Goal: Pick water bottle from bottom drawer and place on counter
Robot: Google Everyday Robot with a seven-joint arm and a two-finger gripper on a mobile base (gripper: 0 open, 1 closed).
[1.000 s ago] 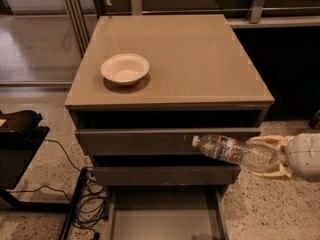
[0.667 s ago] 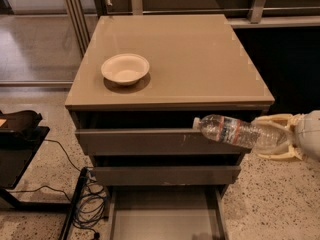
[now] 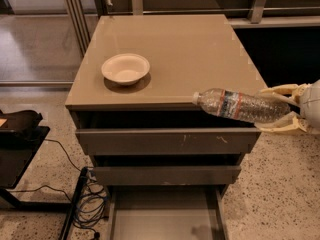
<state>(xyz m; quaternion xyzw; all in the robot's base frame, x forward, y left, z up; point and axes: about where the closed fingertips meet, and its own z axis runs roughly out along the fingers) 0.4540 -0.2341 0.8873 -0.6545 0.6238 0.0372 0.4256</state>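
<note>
Nearest to us, the shallow grey-brown bottom drawer (image 3: 165, 223) stands pulled out, its flat grey floor bare where we can see it. To its left, a tangle of black cables (image 3: 90, 204) lies on the speckled terrazzo floor (image 3: 280, 184). Above the tray we see the two taller drawers, the middle drawer (image 3: 167, 175) and the top drawer (image 3: 167, 140), both slightly open, with scuffed fronts.

At the right edge, the cream two-finger gripper (image 3: 272, 110) is clamped around the base end of the small clear crinkled plastic water bottle (image 3: 235, 105). One finger is above it and one below. The bottle lies nearly level in the air, with its white cap pointing left and overlapping the front right edge of the glossy taupe counter (image 3: 190, 44). We cannot tell whether it touches that edge.

Farther back on the counter's left part sits a shallow white paper bowl (image 3: 125, 68), well apart from the bottle.
</note>
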